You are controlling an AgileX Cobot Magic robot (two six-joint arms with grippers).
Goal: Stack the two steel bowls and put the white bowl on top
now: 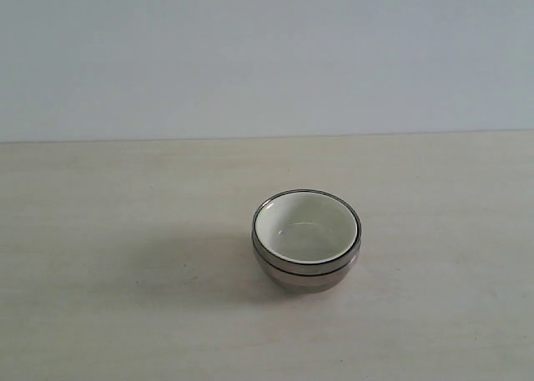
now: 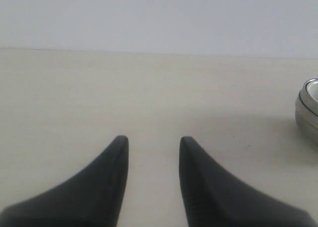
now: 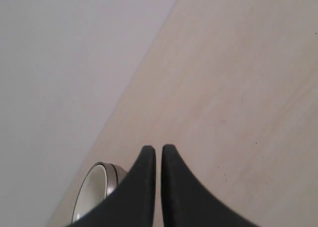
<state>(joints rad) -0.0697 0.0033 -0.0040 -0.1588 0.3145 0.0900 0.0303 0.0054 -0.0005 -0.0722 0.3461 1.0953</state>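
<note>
The two steel bowls (image 1: 305, 273) sit nested in one stack on the table, right of centre, and the white bowl (image 1: 305, 227) rests inside the upper one. No gripper shows in the exterior view. In the left wrist view my left gripper (image 2: 154, 140) is open over bare tabletop, with the stack of steel bowls (image 2: 308, 110) at the frame's edge, well apart from it. In the right wrist view my right gripper (image 3: 159, 148) has its fingers nearly touching with nothing between them, and the white bowl (image 3: 92, 189) in its steel rim lies beside and below it.
The light wooden table (image 1: 125, 231) stretches all around the stack and ends at a pale wall (image 1: 250, 56) behind. Nothing else stands on it in these views.
</note>
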